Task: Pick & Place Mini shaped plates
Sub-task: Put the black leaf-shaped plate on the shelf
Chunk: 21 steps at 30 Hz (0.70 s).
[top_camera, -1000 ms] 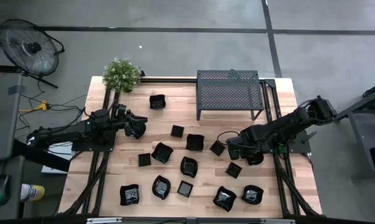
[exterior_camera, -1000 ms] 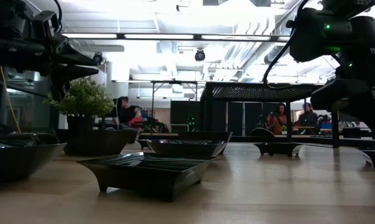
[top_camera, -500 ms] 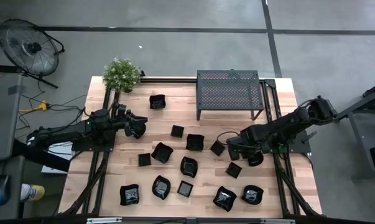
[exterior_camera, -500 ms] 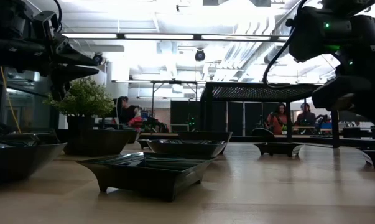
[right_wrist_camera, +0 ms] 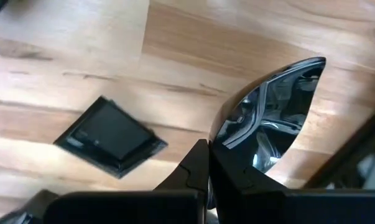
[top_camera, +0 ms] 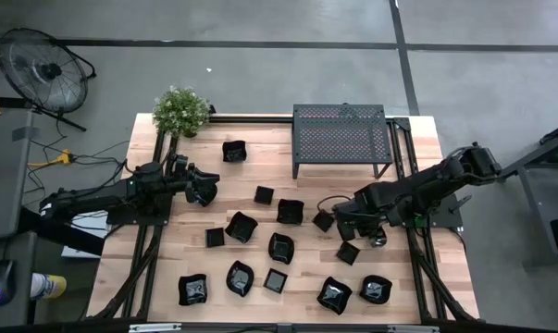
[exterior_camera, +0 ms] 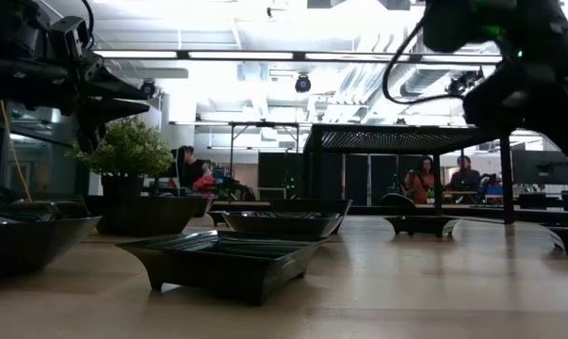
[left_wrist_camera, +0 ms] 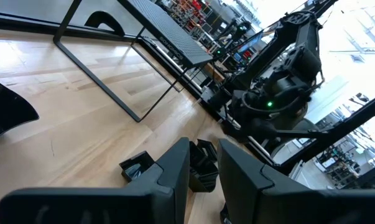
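Observation:
Several small glossy black mini shaped plates [top_camera: 241, 226] lie scattered on the wooden table [top_camera: 417, 287]. My right gripper [right_wrist_camera: 209, 167] hangs over the table's right half [top_camera: 343, 223], pointing steeply down, shut on one rounded plate [right_wrist_camera: 271, 118]. A square plate [right_wrist_camera: 109, 138] lies flat on the wood below it. My left gripper [left_wrist_camera: 203, 168] waits level at the table's left [top_camera: 203, 191], its fingers a little apart with nothing between them. My right gripper pinches the rounded plate by its rim [right_wrist_camera: 219, 142] between its two fingers. The fingers come from above, slanting steeply down. The plate stands tilted on edge beyond the fingertips, its hollow side showing, and looks lifted off the wood.
A black perforated metal rack [top_camera: 341, 139] stands at the far right of the table, and a potted plant [top_camera: 180, 111] at the far left corner. More plates lie along the near edge [top_camera: 193, 289]. People sit in the room behind [exterior_camera: 423, 179].
My right gripper has risen and shifted slightly toward the table's left; in the low view its dark bulk has gone up toward the top of the picture. The left arm has kept still.

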Tool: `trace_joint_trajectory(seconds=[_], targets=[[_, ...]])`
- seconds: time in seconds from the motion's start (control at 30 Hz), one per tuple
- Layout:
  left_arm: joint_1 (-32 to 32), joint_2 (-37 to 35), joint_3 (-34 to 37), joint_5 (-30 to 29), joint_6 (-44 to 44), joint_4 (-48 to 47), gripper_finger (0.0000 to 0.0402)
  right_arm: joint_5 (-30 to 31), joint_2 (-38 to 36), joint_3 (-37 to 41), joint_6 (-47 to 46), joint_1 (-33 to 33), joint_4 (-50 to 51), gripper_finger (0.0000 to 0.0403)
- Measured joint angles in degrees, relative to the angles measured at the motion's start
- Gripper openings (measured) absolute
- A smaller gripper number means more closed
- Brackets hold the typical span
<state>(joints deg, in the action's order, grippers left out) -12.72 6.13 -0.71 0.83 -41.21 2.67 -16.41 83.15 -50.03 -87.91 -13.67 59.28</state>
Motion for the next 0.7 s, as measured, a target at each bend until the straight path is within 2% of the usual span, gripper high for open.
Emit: trace_joint_trajectory(seconds=[0.17,0.3,0.5,0.7], targets=[[0.01,0.00,0.00,-0.01,0.02,-0.01,0.0081,1.38,0.00,-6.35,1.85,-0.92,8.20,0.0000],[0.01,0.02,0.00,-0.01,0.00,-0.01,0.0081,4.45,0.00,-13.31,6.78,-1.32,16.85,0.0000],[0.00,0.01,0.00,0.01,0.00,0.00,0.0081,11.92,0.00,-25.16,18.42,-1.38,29.90,0.0000],[-0.01,0.00,0.00,0.00,0.00,-0.01,0.0081,22.57,0.35,-33.27,37.90,0.43,30.64,0.0000]])
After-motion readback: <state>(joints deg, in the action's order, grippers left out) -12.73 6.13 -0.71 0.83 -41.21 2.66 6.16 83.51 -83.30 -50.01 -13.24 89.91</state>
